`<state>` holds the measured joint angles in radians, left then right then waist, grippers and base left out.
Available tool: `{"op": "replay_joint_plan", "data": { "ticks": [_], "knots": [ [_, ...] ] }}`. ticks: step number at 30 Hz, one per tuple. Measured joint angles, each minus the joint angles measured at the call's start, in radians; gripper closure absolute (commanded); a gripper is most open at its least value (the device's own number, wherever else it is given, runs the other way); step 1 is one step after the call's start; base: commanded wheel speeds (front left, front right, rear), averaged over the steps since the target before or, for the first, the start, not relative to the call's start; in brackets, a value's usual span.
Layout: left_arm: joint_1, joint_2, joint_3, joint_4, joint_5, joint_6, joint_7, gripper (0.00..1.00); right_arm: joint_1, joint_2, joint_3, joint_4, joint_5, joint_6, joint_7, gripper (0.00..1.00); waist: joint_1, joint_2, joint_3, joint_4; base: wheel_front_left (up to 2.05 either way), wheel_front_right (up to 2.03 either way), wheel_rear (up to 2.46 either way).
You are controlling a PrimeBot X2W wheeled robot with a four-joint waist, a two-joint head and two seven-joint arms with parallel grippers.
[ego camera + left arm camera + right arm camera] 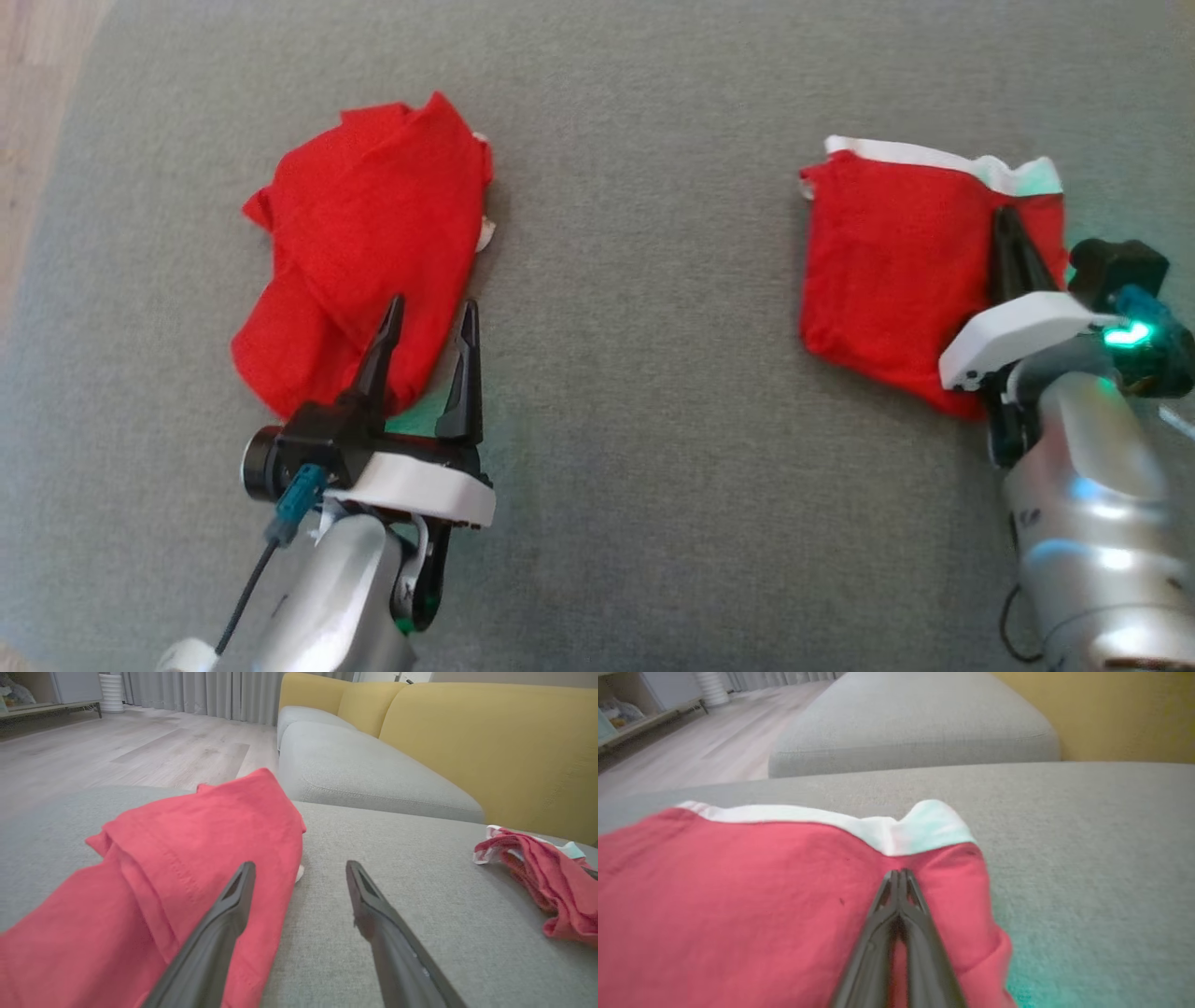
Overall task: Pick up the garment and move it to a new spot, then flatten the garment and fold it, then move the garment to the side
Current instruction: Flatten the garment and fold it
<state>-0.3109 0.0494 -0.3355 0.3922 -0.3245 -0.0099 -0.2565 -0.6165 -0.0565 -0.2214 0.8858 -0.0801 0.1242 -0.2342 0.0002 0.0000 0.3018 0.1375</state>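
Two red garments lie on a grey cushion (635, 373). The left garment (364, 233) (187, 849) is crumpled. My left gripper (433, 301) (300, 864) hovers open at its near right edge, one finger over the cloth and the other over bare cushion. The right garment (887, 261) (546, 882) (738, 896) lies flatter, with a white band (934, 154) (808, 814) along its far edge. My right gripper (1005, 213) (899, 872) is shut, its tips resting on this garment's right part just short of the band. No cloth shows pinched between the fingers.
Beyond the cushion's far edge sit a second grey seat cushion (364, 770) and a yellow sofa back (490, 742). Wooden floor (37, 93) (117, 751) lies past the left edge. Bare grey fabric separates the two garments.
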Motion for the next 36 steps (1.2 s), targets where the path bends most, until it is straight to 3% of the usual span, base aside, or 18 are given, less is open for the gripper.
{"op": "replay_joint_plan", "data": {
  "ticks": [4, 8, 15, 22, 30, 36],
  "knots": [
    [0.0, -0.001, -0.004, 0.008, 0.0, 0.0, 0.0, 0.0, -0.054, -0.015, -0.05, 0.06, -0.048, 0.0, -0.004, 1.0, -0.0001, 0.0, 0.011, 0.019, 0.0, 0.0, 0.0],
    [0.0, -0.001, -0.004, 0.016, 0.0, 0.0, 0.0, 0.0, -0.076, -0.014, -0.028, 0.061, -0.059, 0.0, -0.015, 1.0, -0.0002, 0.0, 0.0, 0.022, 0.0, 0.0, 0.0],
    [0.0, -0.002, -0.013, 0.022, 0.0, 0.0, 0.0, 0.0, -0.075, -0.01, 0.233, 0.004, 0.117, 0.0, -0.017, 1.0, -0.0003, 0.0, -0.025, 0.026, 0.0, 0.0, 0.0],
    [0.0, -0.003, -0.018, 0.022, 0.0, 0.0, 0.0, 0.0, -0.072, -0.01, 0.402, 0.148, 0.19, 0.0, 0.016, 1.0, -0.0003, 0.0, -0.036, 0.035, 0.0, 0.0, 0.0],
    [0.01, -0.003, -0.013, 0.022, -0.003, 0.001, 0.0, 0.0, -0.077, -0.01, 0.406, 0.148, 0.225, 0.0, -0.011, 1.0, -0.0002, 0.0, -0.058, 0.019, 0.0, 0.0, 0.0],
    [0.037, -0.002, 0.014, 0.019, -0.003, 0.003, 0.0, 0.0, 0.023, -0.009, 0.29, -0.085, 0.235, 0.0, -0.017, 1.0, -0.0003, 0.0, -0.097, -0.021, 0.0, 0.0, 0.0]
  ]
}}
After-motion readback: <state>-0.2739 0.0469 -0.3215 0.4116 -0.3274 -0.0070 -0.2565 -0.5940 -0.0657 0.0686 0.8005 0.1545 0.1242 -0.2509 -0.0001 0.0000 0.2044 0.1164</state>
